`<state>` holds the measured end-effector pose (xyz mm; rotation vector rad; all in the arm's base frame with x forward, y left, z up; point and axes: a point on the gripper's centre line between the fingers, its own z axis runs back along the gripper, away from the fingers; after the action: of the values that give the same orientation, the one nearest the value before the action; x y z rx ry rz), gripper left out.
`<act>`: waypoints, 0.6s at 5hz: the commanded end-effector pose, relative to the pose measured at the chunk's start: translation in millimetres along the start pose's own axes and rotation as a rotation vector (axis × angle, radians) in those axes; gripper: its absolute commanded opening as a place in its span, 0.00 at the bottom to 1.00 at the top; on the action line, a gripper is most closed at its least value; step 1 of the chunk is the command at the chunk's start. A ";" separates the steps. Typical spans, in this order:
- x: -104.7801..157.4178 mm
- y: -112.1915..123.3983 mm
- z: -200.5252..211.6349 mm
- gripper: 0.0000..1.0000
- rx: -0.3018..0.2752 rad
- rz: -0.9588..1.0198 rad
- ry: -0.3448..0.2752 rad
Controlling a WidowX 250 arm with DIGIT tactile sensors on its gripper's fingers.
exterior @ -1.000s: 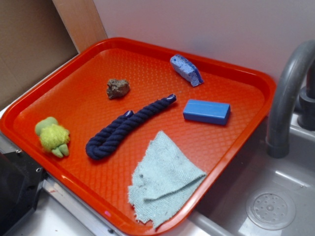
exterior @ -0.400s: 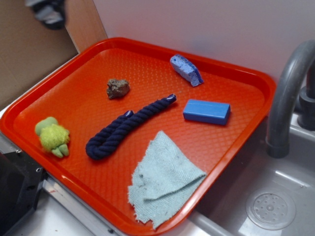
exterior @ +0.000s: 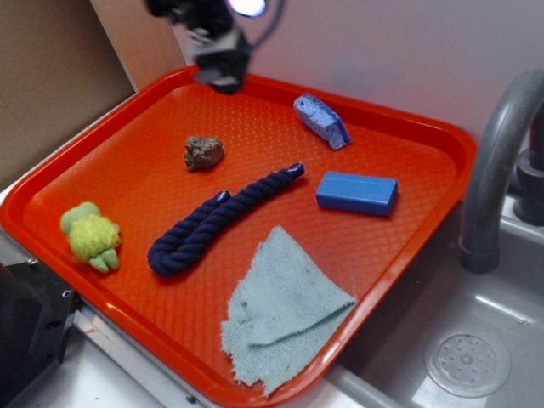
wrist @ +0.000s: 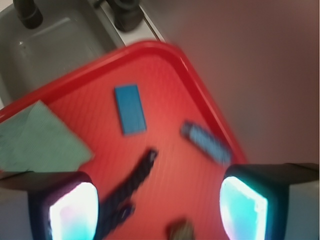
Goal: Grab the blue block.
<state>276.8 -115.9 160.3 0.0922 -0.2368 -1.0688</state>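
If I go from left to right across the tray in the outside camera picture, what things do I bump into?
Green fuzzy toy → brown lump → light blue cloth → blue block. The rope and speckled sponge overlap others sideways, so I skipped them.

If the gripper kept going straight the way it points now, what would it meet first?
Probably bare tray. In the wrist view the open gripper aims at the floor between the rope and the sponge; the blue block lies further off. Blur leaves depth unclear.
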 end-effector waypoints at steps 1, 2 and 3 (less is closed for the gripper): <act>34.1 -2.9 -56.0 1.00 -0.039 -0.054 -0.068; 41.3 -12.6 -91.5 1.00 -0.150 -0.123 -0.064; 41.3 -24.3 -92.9 1.00 -0.224 -0.217 -0.105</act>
<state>303.1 -154.4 50.8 -0.1515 -0.1403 -1.2870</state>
